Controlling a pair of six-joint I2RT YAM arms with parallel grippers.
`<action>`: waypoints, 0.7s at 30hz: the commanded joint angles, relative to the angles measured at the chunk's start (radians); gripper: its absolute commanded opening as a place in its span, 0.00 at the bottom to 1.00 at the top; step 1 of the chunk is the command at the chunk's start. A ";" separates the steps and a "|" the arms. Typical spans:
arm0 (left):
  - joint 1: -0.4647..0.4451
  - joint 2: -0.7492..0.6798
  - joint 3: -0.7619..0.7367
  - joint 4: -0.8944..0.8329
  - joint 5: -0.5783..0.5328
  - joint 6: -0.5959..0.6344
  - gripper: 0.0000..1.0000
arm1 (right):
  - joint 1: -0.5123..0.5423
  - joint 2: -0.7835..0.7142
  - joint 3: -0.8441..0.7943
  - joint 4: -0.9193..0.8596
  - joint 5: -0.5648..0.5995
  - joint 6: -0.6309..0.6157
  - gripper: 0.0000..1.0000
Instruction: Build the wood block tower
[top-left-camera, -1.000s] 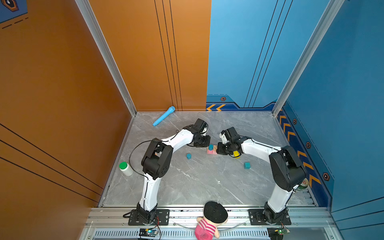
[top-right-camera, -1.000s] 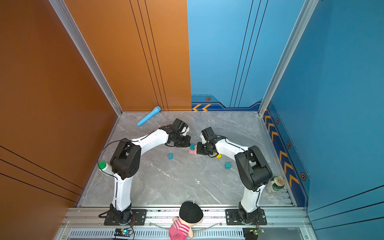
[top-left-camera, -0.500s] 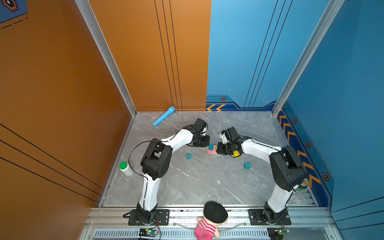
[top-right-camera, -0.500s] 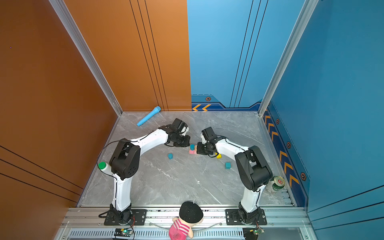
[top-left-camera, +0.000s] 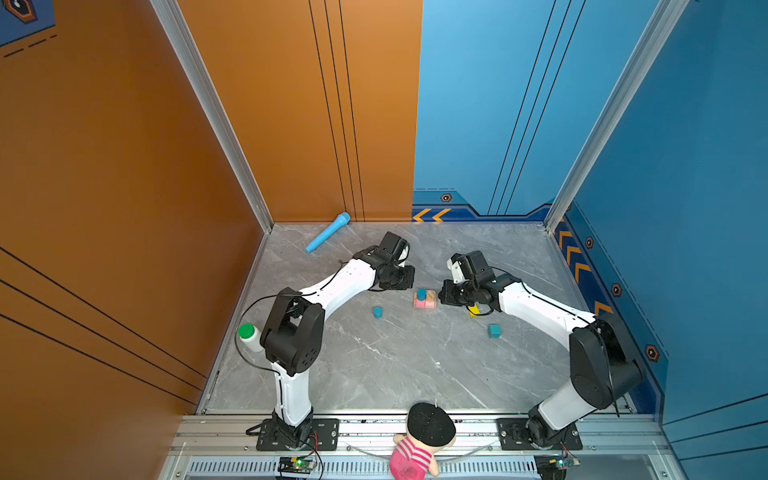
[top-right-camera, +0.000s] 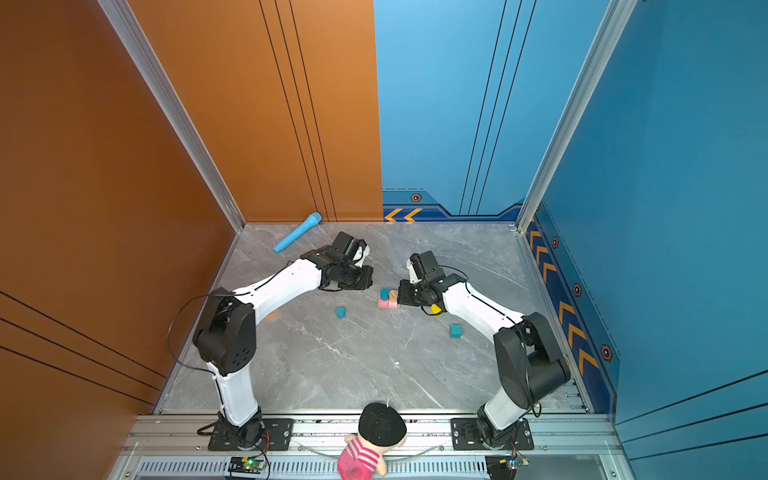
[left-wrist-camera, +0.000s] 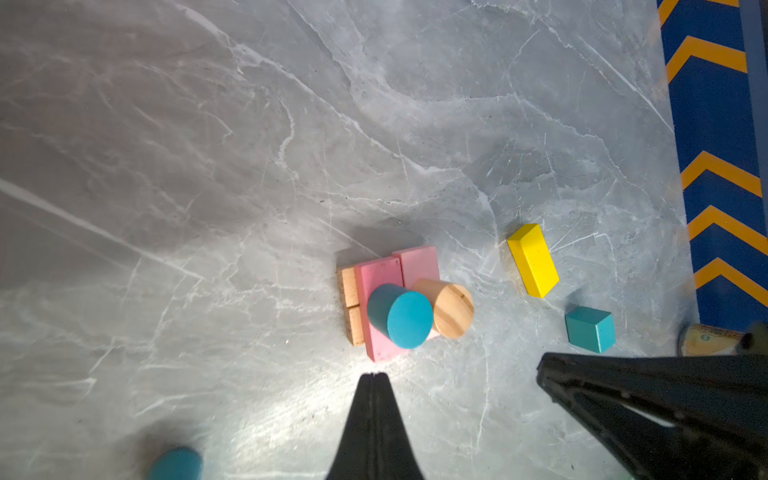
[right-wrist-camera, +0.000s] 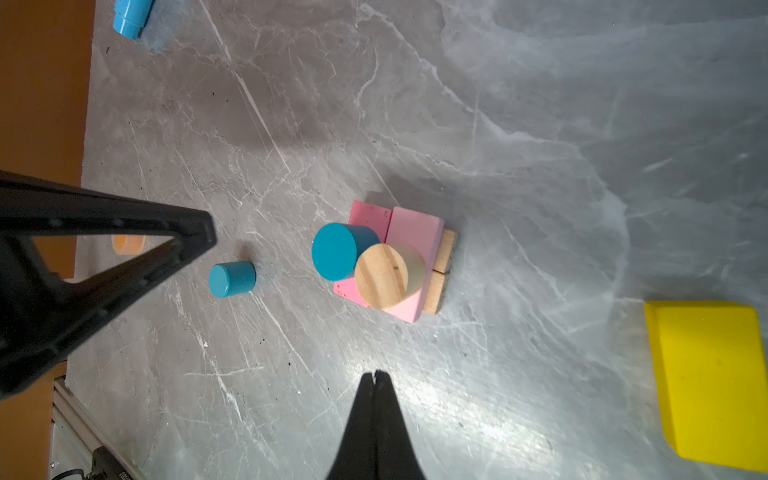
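The tower (top-left-camera: 424, 300) (top-right-camera: 389, 300) is low: two pink bars (left-wrist-camera: 380, 282) (right-wrist-camera: 411, 232) lie across tan bars (left-wrist-camera: 348, 291), with a blue cylinder (left-wrist-camera: 400, 316) (right-wrist-camera: 336, 251) and a tan cylinder (left-wrist-camera: 451, 308) (right-wrist-camera: 386, 276) standing on top. Loose on the floor are a blue cylinder (top-left-camera: 377, 312) (right-wrist-camera: 231, 279), a yellow bar (left-wrist-camera: 533, 259) (right-wrist-camera: 710, 382) and a teal cube (top-left-camera: 494, 331) (left-wrist-camera: 590, 329). My left gripper (left-wrist-camera: 374, 375) is shut and empty, just left of the tower. My right gripper (right-wrist-camera: 376, 372) is shut and empty, just right of it.
A long light-blue microphone (top-left-camera: 328, 232) lies near the back wall. A white bottle with a green cap (top-left-camera: 249, 336) stands at the left edge. A pink-striped doll (top-left-camera: 419, 446) sits on the front rail. An orange disc (right-wrist-camera: 129, 243) lies by the left wall.
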 joint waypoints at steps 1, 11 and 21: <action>0.003 -0.096 -0.052 -0.022 -0.083 0.015 0.00 | -0.002 -0.067 -0.045 -0.068 0.063 0.009 0.00; -0.089 -0.361 -0.310 0.148 -0.217 -0.098 0.00 | 0.064 -0.281 -0.170 0.044 0.114 0.123 0.00; -0.288 -0.362 -0.333 0.182 -0.442 -0.157 0.00 | 0.188 -0.434 -0.246 0.037 0.319 0.212 0.00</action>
